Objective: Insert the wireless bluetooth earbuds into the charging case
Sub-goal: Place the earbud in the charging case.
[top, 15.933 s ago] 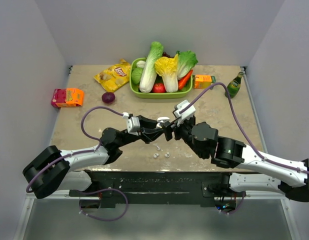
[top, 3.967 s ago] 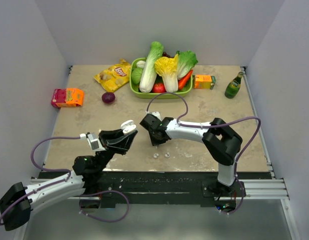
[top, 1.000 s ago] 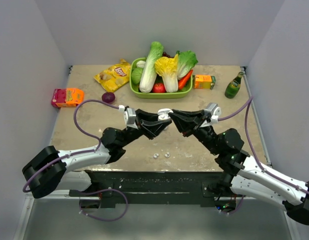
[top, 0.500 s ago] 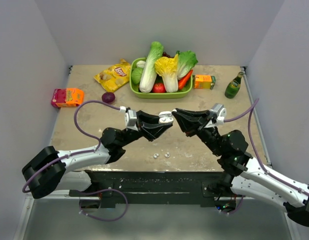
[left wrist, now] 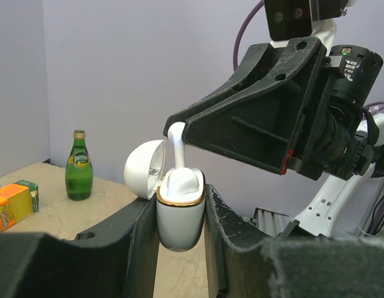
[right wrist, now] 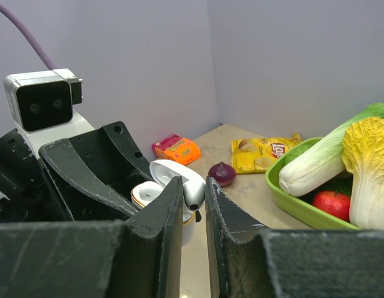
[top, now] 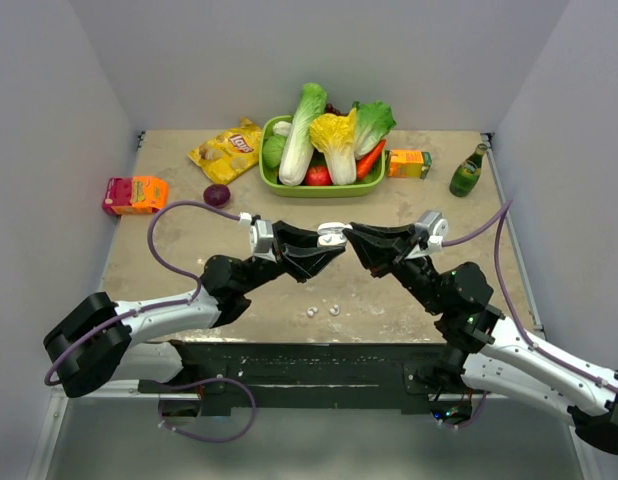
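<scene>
1 case [left wrist: 179, 214] tight in L hand [top: 331, 243], 1 earbud [left wrist: 177, 144] tight in R hand [right wrist: 193, 186], 2 earbuds [top: 311, 312] on table [top: 179, 250].

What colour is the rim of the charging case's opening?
Gold rim on a white charging case; clearest in left wrist view.

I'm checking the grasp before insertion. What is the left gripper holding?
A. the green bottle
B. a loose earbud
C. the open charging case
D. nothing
C: the left wrist view shows the case, lid open, clamped between the fingers of the left gripper, while the right gripper holds an earbud at its opening.
</scene>
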Tool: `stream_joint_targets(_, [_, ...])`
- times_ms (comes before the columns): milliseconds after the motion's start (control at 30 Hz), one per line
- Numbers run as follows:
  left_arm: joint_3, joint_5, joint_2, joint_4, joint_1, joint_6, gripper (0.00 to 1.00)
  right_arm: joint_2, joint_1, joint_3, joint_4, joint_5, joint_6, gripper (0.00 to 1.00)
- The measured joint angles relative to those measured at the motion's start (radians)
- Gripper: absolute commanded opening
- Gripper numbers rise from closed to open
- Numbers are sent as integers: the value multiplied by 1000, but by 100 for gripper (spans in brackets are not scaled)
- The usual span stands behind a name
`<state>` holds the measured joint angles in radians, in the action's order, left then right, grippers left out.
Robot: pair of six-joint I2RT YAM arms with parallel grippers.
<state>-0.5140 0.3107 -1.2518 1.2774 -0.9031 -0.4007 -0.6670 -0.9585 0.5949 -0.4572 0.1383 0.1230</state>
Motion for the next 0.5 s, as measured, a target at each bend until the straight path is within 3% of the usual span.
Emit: stream_joint_targets(500, [0, -1, 0, -2, 3, 0, 0, 0, 0, -6, 24, -16, 8, 0])
